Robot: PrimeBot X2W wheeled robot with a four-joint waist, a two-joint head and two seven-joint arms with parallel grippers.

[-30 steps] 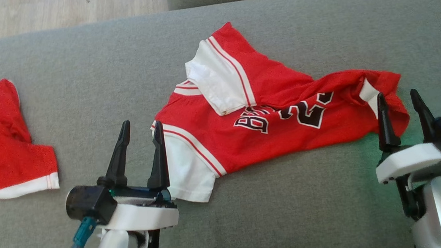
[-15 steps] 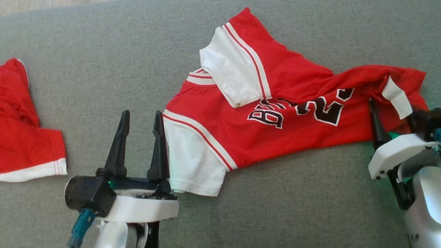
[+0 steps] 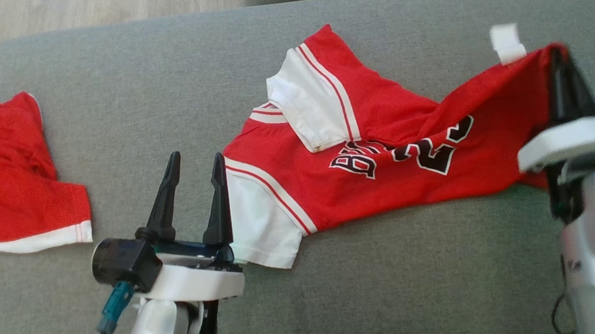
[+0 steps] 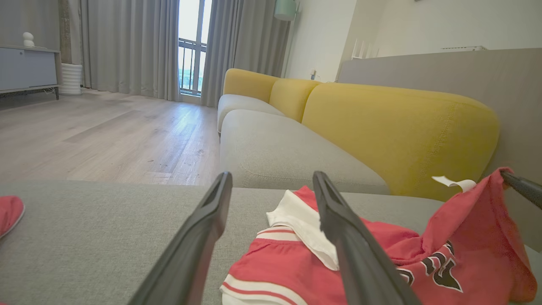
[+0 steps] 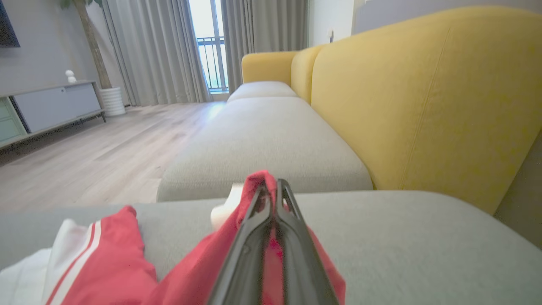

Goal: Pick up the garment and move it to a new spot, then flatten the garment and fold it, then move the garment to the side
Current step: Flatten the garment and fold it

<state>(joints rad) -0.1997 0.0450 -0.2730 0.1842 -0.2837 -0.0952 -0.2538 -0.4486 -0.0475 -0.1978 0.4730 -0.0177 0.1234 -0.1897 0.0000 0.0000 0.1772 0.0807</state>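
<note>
head: high, looking down | wrists: low, close, level | shared: jersey [image 3: 387, 119], couch [image 3: 394, 287]

Home living room. Long sofa [image 4: 271, 144] with grey seats and yellow backrests [image 4: 398, 131] runs far along the right. Light wood floor [image 4: 106, 135] on the left. Floor-length grey curtains [image 4: 127, 46] frame a balcony door [image 4: 188, 51] at the far end. Grey sideboard [image 5: 55, 106] and white plant pot [image 5: 113, 101] far left. Red jersey [image 3: 380, 122] lies on the near grey cushion [image 3: 136, 111].

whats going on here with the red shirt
The robot's right claw is shut on one edge of the red jersey and holds that end up off the grey sofa cushion. The rest lies crumpled on the cushion. The left claw is open beside the white sleeve, holding nothing.
</note>
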